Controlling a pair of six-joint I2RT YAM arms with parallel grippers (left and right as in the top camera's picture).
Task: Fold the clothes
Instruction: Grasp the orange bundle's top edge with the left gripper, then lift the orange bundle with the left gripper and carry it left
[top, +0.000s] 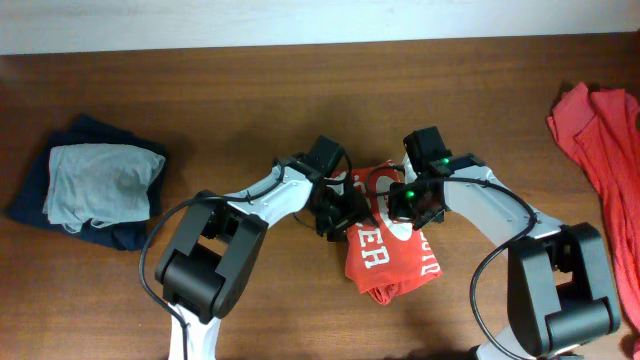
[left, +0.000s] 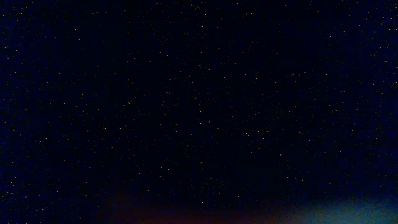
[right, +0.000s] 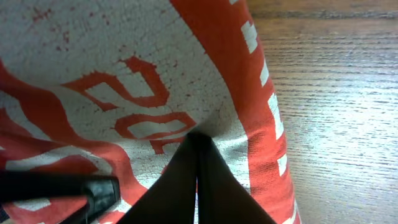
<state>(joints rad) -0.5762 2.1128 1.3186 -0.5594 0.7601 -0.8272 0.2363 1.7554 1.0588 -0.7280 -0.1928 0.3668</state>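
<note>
A folded orange-red T-shirt (top: 393, 255) with large white print lies at the table's middle. It fills most of the right wrist view (right: 124, 74), where cracked white lettering shows. My right gripper (right: 198, 138) is shut, with its tips pressed down on the print; in the overhead view it (top: 410, 207) is at the shirt's upper right. My left gripper (top: 338, 215) is low at the shirt's upper left edge, and its jaws are hidden. The left wrist view is all dark. A second orange-red shirt (top: 603, 150) lies crumpled at the right edge.
A folded navy garment (top: 40, 195) with a pale grey one (top: 100, 185) on top lies at the far left. Bare wooden table (top: 250, 90) surrounds the shirt. A black part of the other arm (right: 93, 190) shows at the lower left of the right wrist view.
</note>
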